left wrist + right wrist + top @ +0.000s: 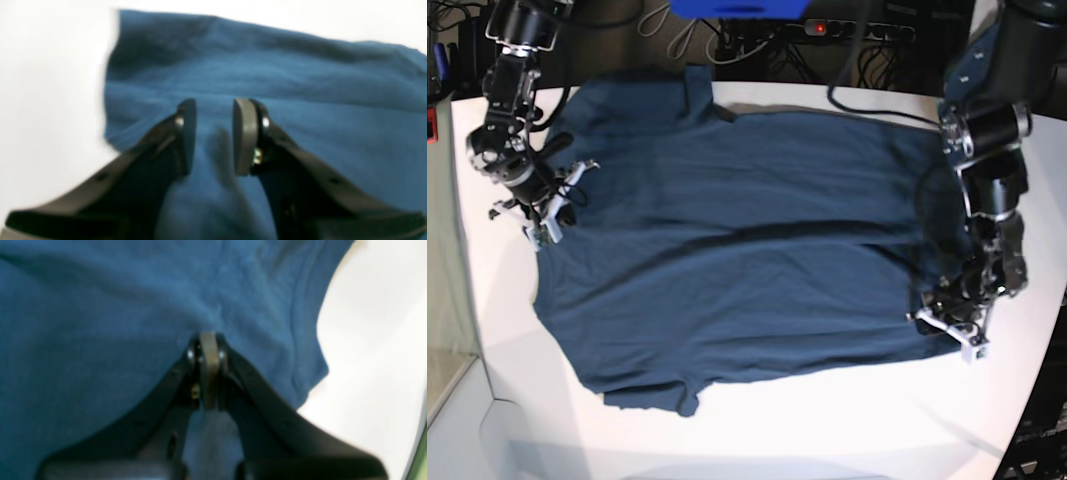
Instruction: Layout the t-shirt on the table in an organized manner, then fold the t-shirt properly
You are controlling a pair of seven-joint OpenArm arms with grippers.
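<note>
T-shirt (pixel 747 250) lies flat, long axis across the table (pixel 777 440).

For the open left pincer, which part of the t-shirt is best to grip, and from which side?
The left pincer should take the t-shirt's edge just ahead of it, near the corner by the bare table. There the hem lies flat and single, so coming in low from the table side, one jaw could slide under it.

T-shirt (pixel 747 250) covers mid-table; bare table (pixel 827 440) along near edge gives passage; cables (pixel 867 80) crowd the far edge; arms flank both shirt ends.
</note>
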